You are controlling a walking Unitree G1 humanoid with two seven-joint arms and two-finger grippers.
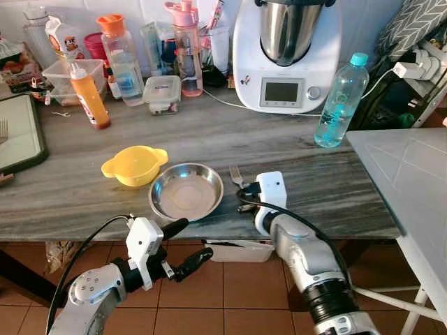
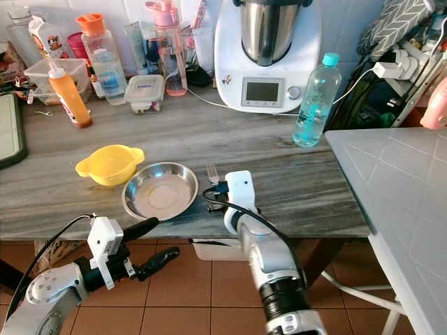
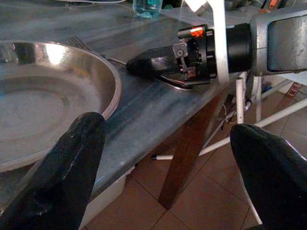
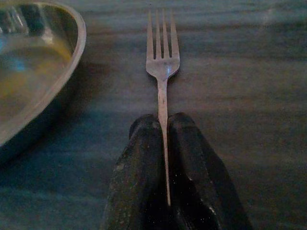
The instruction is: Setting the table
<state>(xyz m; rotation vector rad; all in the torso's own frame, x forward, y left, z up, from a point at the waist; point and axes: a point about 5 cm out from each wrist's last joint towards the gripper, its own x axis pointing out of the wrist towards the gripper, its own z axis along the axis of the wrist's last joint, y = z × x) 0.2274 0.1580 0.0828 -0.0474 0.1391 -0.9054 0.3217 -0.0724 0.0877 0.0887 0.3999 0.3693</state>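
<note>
A steel fork (image 4: 163,67) lies flat on the grey wood-grain table (image 1: 335,188), tines pointing away from me, just right of a round steel plate (image 1: 157,199). My right gripper (image 4: 163,120) is shut on the fork's handle, low at the table's front edge; the right wrist (image 1: 271,190) covers the handle from above. A yellow two-handled bowl (image 1: 134,165) sits left of the plate. My left gripper (image 1: 194,239) hangs open in front of and slightly below the table edge, near the plate's front rim (image 3: 112,81), holding nothing.
Along the back stand a white kitchen machine (image 1: 286,56), a blue water bottle (image 1: 340,101), an orange sauce bottle (image 1: 89,95) and several other bottles and boxes. A pale tray with a dark rim (image 1: 21,132) lies far left. A white table (image 1: 412,174) adjoins on the right.
</note>
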